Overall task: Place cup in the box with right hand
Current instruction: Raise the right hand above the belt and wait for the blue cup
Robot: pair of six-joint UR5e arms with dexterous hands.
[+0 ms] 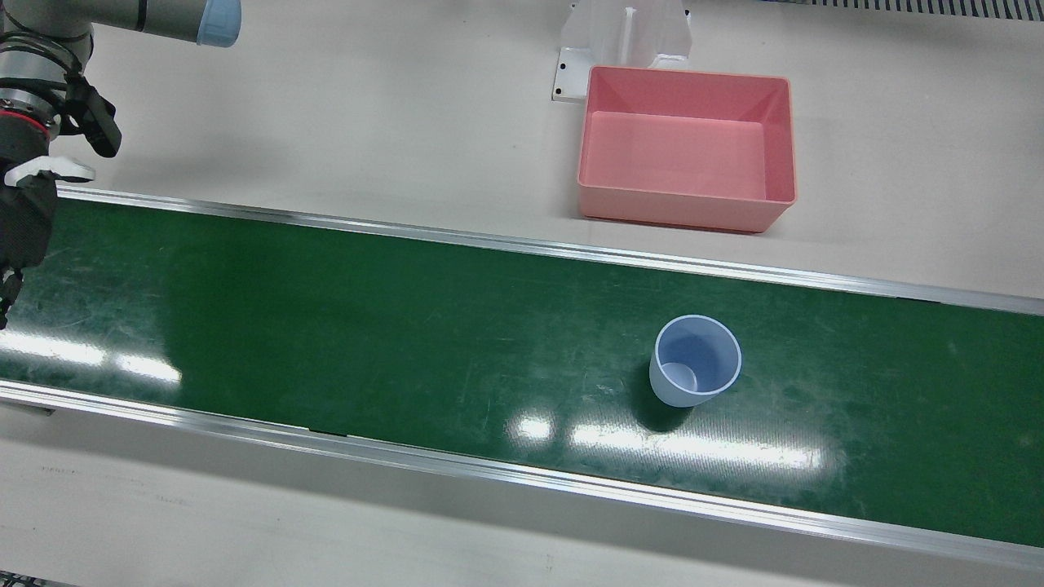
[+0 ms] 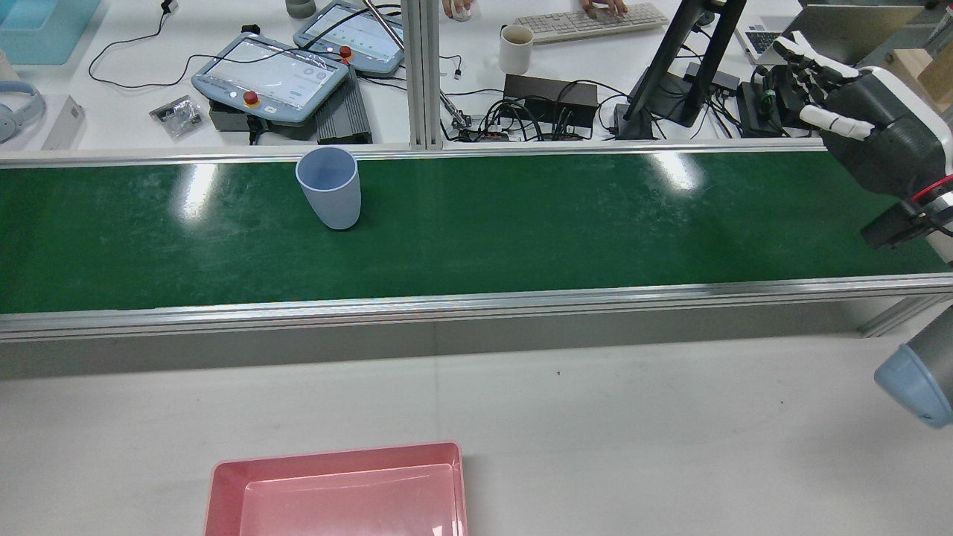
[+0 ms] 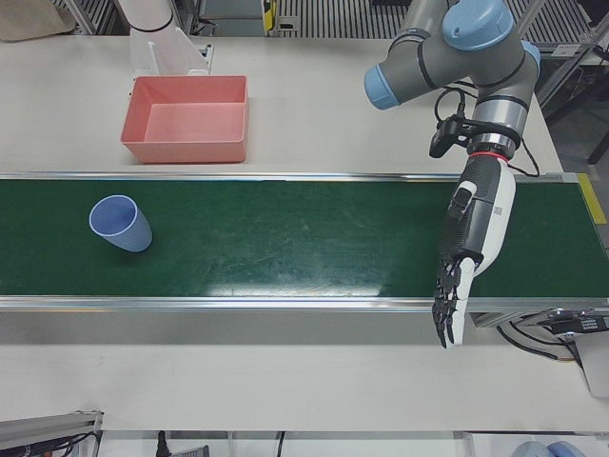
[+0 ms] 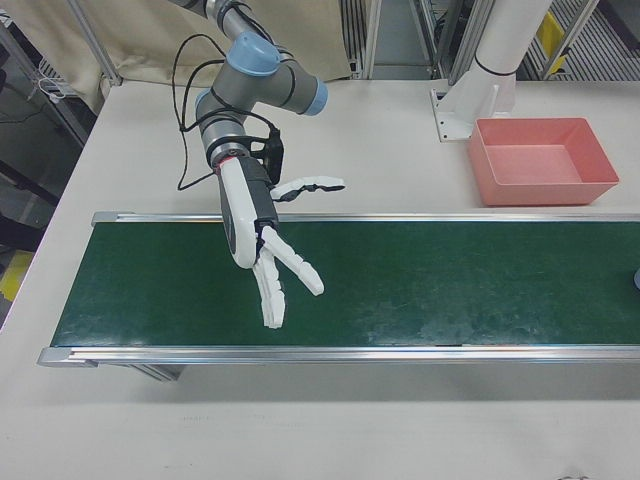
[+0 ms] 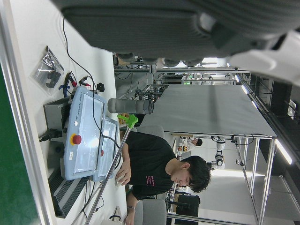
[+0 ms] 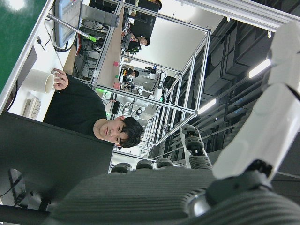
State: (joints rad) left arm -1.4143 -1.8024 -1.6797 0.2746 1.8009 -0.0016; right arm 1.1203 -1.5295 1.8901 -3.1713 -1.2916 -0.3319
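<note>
A light blue cup (image 1: 695, 363) stands upright on the green conveyor belt (image 1: 367, 326); it also shows in the rear view (image 2: 328, 187) and the left-front view (image 3: 121, 224). The empty pink box (image 1: 677, 210) sits on the white table beside the belt, also seen in the rear view (image 2: 335, 452) and the right-front view (image 4: 540, 192). My right hand (image 4: 262, 245) is open with fingers spread, above the belt's far end, well away from the cup (image 2: 871, 112). My left hand (image 3: 471, 252) is open and empty over the belt's opposite end.
A white pedestal bracket (image 1: 624, 41) stands just behind the box. Aluminium rails (image 1: 522, 244) edge the belt on both sides. Beyond the belt in the rear view is a desk with teach pendants (image 2: 268, 74), cables, a mug (image 2: 515, 48) and a monitor stand.
</note>
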